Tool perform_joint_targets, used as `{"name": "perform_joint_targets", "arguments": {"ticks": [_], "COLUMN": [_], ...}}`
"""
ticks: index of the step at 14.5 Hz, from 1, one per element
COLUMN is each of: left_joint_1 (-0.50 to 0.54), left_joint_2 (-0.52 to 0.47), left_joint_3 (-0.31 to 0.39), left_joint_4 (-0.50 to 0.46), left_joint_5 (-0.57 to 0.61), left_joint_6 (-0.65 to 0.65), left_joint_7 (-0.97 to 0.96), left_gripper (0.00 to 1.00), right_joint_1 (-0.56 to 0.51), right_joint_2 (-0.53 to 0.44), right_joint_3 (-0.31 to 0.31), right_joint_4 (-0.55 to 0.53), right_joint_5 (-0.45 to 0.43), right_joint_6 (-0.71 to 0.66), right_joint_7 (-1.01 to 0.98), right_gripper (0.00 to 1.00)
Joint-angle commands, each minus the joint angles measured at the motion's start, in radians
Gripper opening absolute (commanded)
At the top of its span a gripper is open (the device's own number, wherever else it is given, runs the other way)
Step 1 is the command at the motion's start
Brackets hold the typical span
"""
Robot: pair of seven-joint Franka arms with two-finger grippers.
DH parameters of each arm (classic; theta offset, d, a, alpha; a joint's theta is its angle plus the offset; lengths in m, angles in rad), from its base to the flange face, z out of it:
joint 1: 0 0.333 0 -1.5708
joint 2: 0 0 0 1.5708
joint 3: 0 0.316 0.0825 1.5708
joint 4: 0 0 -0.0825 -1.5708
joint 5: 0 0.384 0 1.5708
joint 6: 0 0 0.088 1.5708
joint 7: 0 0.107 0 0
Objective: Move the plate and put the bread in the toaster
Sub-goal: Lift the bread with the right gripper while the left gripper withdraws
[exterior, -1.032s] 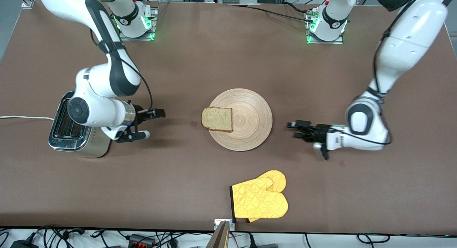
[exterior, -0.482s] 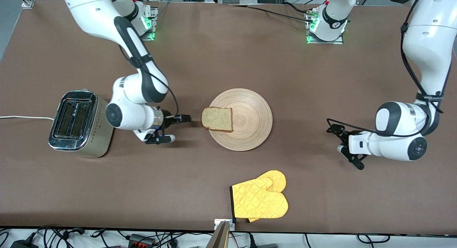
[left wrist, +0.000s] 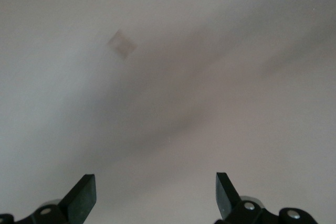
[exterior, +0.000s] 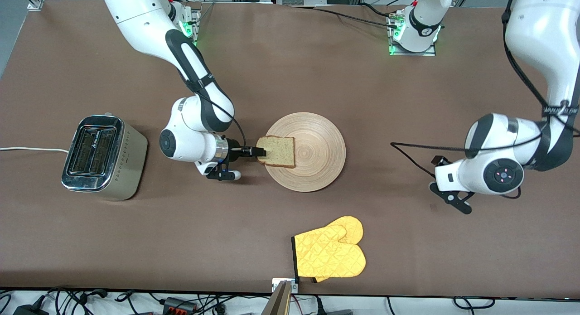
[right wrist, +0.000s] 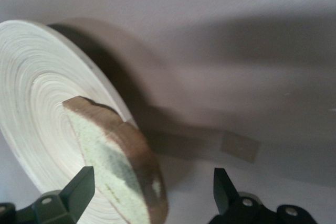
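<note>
The bread [exterior: 277,152] lies on the edge of the light-wood plate [exterior: 317,142] that faces the toaster [exterior: 97,156]. My right gripper [exterior: 259,154] is low at that edge, open, with its fingers on either side of the slice's crust. In the right wrist view the bread [right wrist: 102,153] sits between the open fingers of the right gripper [right wrist: 152,195], with the plate [right wrist: 31,93] under it. My left gripper [exterior: 434,172] is open and empty over bare table toward the left arm's end. The left wrist view shows the left gripper [left wrist: 155,192] over bare table only.
A yellow oven mitt [exterior: 330,254] lies nearer to the front camera than the plate. The toaster's white cord [exterior: 27,149] runs off the table's edge at the right arm's end. Both toaster slots face up and are uncovered.
My right gripper has moved from beside the toaster across to the plate and now straddles the bread's edge. My left arm has drawn back from the plate toward its own end.
</note>
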Motion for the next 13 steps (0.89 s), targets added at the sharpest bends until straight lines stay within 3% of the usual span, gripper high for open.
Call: {"name": "perform_joint_targets", "arguments": {"ticks": [1,3,5,7,8,9,10,13], "left_joint_1": [-0.019,-0.017,-0.017,-0.101,-0.170,-0.253,-0.285,-0.287], "left_joint_2": [-0.137,-0.191,-0.278,-0.404,-0.438,-0.466,-0.489,-0.596], "left_joint_3": [-0.007,-0.051,-0.007,0.173,0.293,0.397,0.441,0.452], "left_joint_4": [-0.014,0.011,0.036,0.006,-0.004,-0.014,-0.037,-0.219], "left_joint_5": [0.008,-0.021,-0.187,-0.344,-0.401,-0.427,-0.426,-0.388], "left_joint_6": [-0.106,-0.144,-0.157,-0.160,-0.160,-0.160,-0.152,-0.018], "left_joint_7": [-0.160,-0.234,-0.249,-0.253,-0.254,-0.256,-0.263,-0.262], "left_gripper": [1.00,1.00,1.00,1.00,1.00,1.00,1.00,1.00], "right_joint_1": [0.021,0.019,0.021,0.021,0.019,0.019,0.019,0.022], "right_joint_2": [0.010,0.017,0.022,0.020,0.020,0.020,0.019,0.010], "right_joint_3": [-0.008,-0.008,-0.008,-0.008,-0.008,-0.008,-0.009,-0.021], "right_joint_4": [0.015,0.018,0.022,0.023,0.025,0.025,0.032,0.103], "right_joint_5": [0.053,0.053,0.055,0.053,0.053,0.053,0.050,0.027], "right_joint_6": [0.005,0.000,0.000,-0.001,-0.001,-0.003,-0.003,-0.070], "right_joint_7": [0.005,-0.007,-0.006,-0.001,-0.009,-0.011,-0.008,0.025], "right_gripper": [1.00,0.81,0.66,0.55,0.45,0.21,0.03,0.00]}}
